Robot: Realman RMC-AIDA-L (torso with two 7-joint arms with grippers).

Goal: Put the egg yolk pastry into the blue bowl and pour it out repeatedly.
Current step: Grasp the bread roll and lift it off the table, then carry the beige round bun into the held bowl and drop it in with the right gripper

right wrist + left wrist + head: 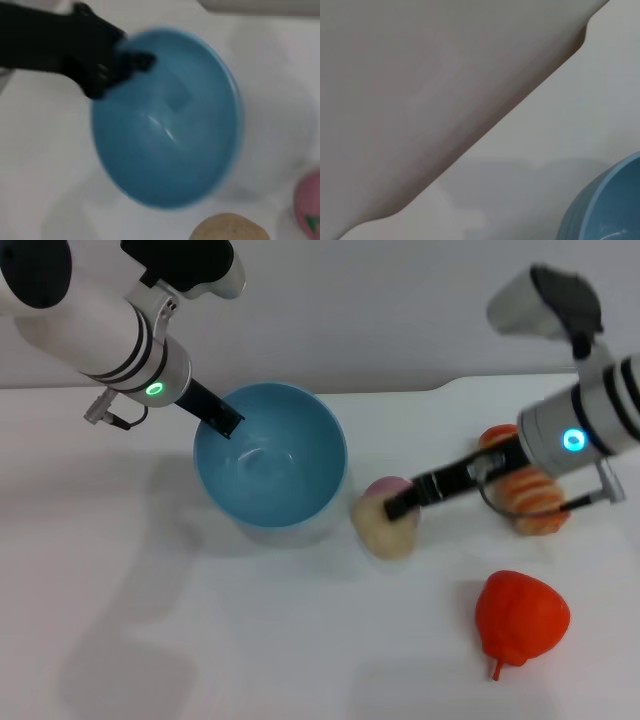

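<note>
The blue bowl [272, 462] is empty and stands left of centre on the white table, tipped a little toward me. My left gripper [228, 423] is shut on its far left rim; the right wrist view shows that gripper [134, 61] clamped over the bowl [170, 125]. A slice of the bowl [602, 210] also shows in the left wrist view. The egg yolk pastry [380, 530] is held above the table just right of the bowl, and the pastry [227, 229] also shows in the right wrist view. My right gripper [400, 506] reaches in from the right, its tips gripping the pastry.
A pink bun [388, 485] sits on the table behind the pastry, not touching it. An orange-striped bread [528, 495] lies under my right wrist. A red strawberry-shaped toy [520, 618] rests at the front right. The table's far edge [470, 150] meets a grey wall.
</note>
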